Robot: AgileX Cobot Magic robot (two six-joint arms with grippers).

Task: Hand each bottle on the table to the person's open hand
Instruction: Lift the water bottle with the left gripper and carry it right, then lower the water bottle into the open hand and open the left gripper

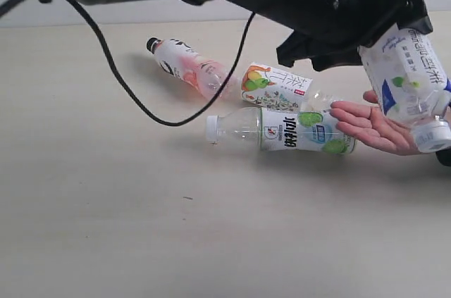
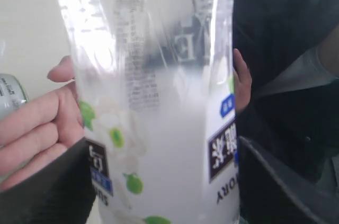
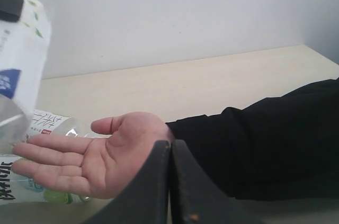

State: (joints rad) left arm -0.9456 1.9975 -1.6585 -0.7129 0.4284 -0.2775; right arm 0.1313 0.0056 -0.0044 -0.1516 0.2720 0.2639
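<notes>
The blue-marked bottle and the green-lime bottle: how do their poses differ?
The blue-marked bottle is held in the air by the left gripper; the green-lime bottle lies on the table. The blue-marked bottle tilts cap-down over the open hand; the green-lime bottle lies flat. Both have white caps.

The right gripper (image 3: 170, 152) stands in the foreground with its two dark fingers pressed together and nothing between them. Just beyond its tips an open hand (image 3: 100, 155) lies palm up over the tabletop (image 3: 212, 81), fingers stretched out, the arm in a black sleeve (image 3: 259, 144). A blue-marked bottle (image 3: 21, 60) hangs tilted above the fingertips, its clear end close to them; whether they touch cannot be told. A black pad (image 3: 8, 2) presses on its upper part. The green-lime bottle (image 3: 37, 195) lies on the tabletop under the fingers. The label of the orange-green fruit bottle (image 3: 50, 123) shows just beyond them. The pale tabletop's far edge meets a white wall (image 3: 175, 12).
</notes>
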